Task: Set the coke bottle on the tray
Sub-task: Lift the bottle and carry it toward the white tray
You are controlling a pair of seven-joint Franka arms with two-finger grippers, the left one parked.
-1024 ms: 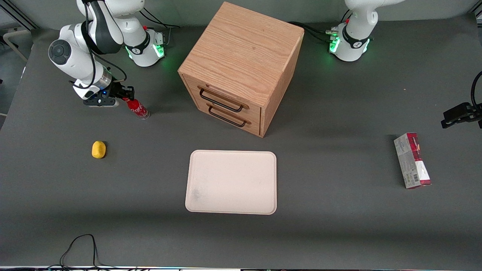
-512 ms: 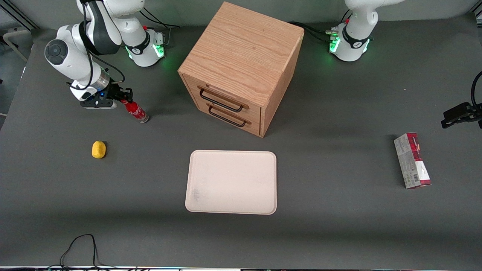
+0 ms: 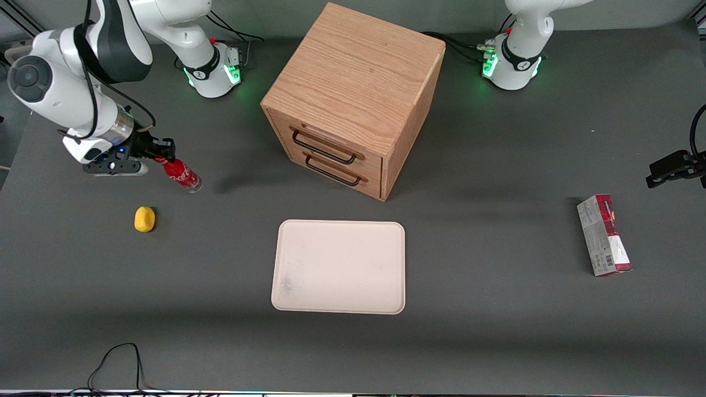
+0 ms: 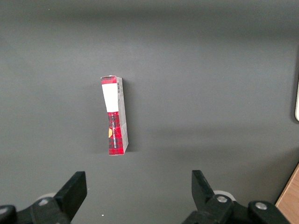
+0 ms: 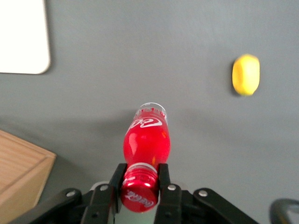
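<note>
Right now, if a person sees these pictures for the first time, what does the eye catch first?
Probably the coke bottle, bright red, lifted and tilted in the shut gripper at the working arm's end of the table. Next the big wooden drawer cabinet in the middle, with the cream tray lying bare in front of it. A small yellow object lies near the bottle.

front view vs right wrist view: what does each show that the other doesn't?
Front only: the carton toward the parked arm's end, the drawer handles, the whole tray. Right wrist only: the fingers pinching the bottle's cap. Shared: the coke bottle held by the gripper, the yellow object, the wooden cabinet, part of the tray.
</note>
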